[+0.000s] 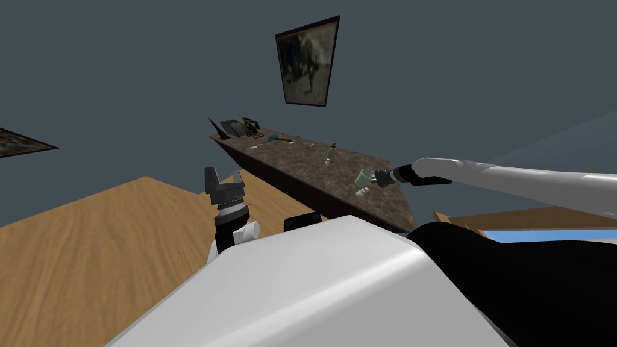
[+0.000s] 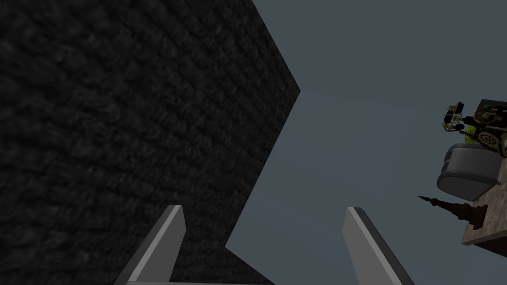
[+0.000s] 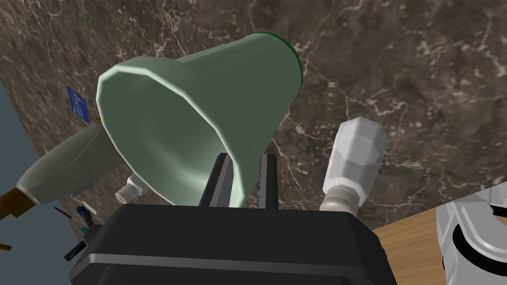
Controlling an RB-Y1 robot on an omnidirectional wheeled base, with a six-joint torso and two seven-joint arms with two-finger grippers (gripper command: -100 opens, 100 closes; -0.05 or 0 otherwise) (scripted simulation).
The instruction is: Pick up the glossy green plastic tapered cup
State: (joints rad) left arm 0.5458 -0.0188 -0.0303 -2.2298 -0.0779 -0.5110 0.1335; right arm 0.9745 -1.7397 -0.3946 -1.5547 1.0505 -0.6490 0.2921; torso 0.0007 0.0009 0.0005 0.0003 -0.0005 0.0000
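Note:
The pale green tapered cup (image 3: 198,118) lies on its side in my right gripper (image 3: 243,170), whose two fingers are shut on the cup's rim wall, one inside and one outside. In the head view the cup (image 1: 363,178) hangs a little above the brown marbled counter (image 1: 313,171), at the tip of my outstretched right arm, held by the right gripper (image 1: 375,179). My left gripper (image 1: 224,179) stands raised beside the counter's end, fingers open with nothing between them; its wrist view shows the left gripper (image 2: 262,237) against the wall.
A small clear bottle (image 3: 356,158) lies on the counter right beside the cup. A pale olive bottle (image 3: 64,166) lies past the cup. Another bottle (image 1: 331,153), utensils (image 1: 274,140) and a grey box (image 1: 232,128) sit farther along. Wooden floor (image 1: 90,253) lies below.

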